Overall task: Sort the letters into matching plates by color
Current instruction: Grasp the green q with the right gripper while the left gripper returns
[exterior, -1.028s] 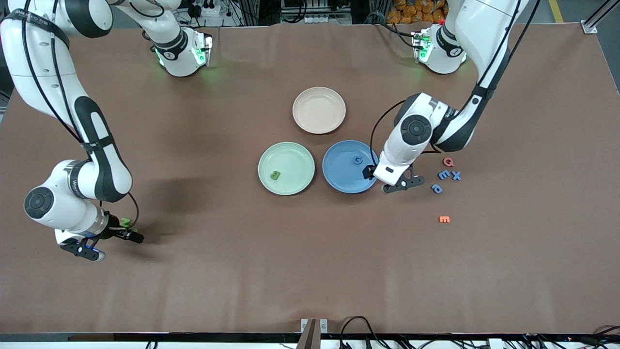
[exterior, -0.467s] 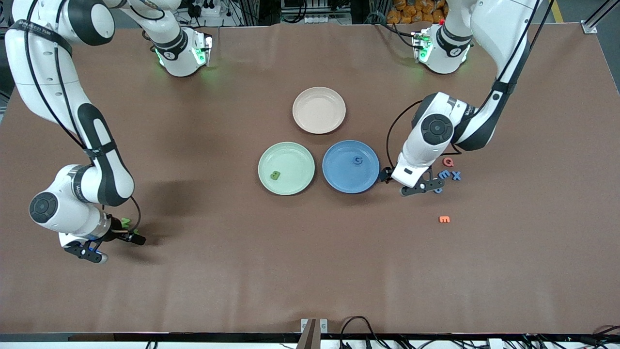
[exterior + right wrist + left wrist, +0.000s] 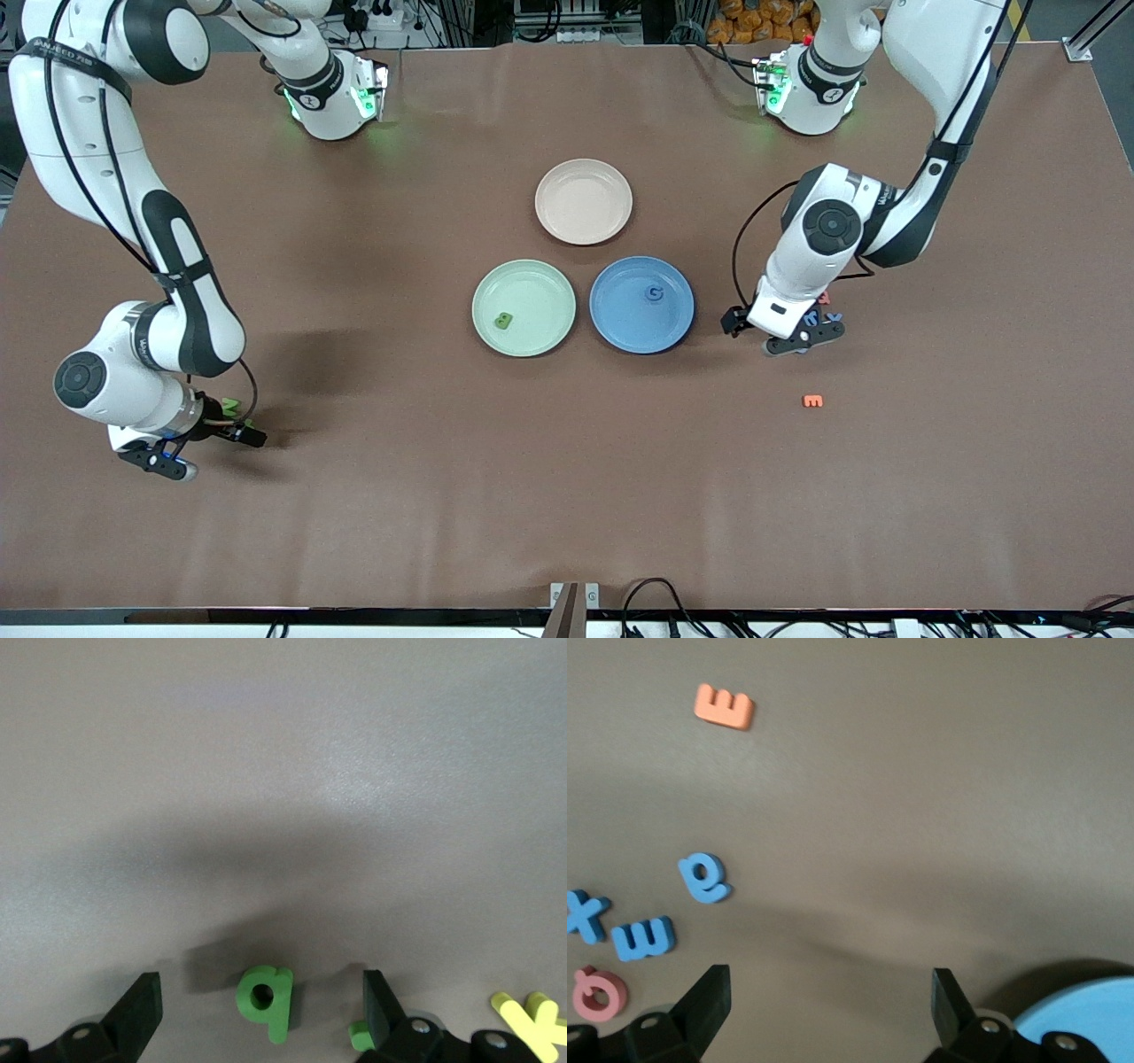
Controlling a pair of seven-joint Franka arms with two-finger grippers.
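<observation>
The left gripper [image 3: 780, 335] is hovering with fingers spread and empty over blue letters [image 3: 644, 937] beside the blue plate [image 3: 641, 305]. The right gripper [image 3: 257, 1014] is hanging released over a green letter [image 3: 265, 999], well apart from the green plate [image 3: 524, 307]

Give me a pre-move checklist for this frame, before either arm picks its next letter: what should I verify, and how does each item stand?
1. Left gripper open, holding nothing: ok.
2. Left gripper near loose blue letters: ok; it hangs over the table by the blue e, blue w and blue x.
3. Right gripper open: ok.
4. Green letter between the right fingers: ok, still on the table.
5. Plates hold matching colors: ok; one green letter in the green plate, one blue letter in the blue plate.
6. Beige plate holds nothing: ok.
</observation>
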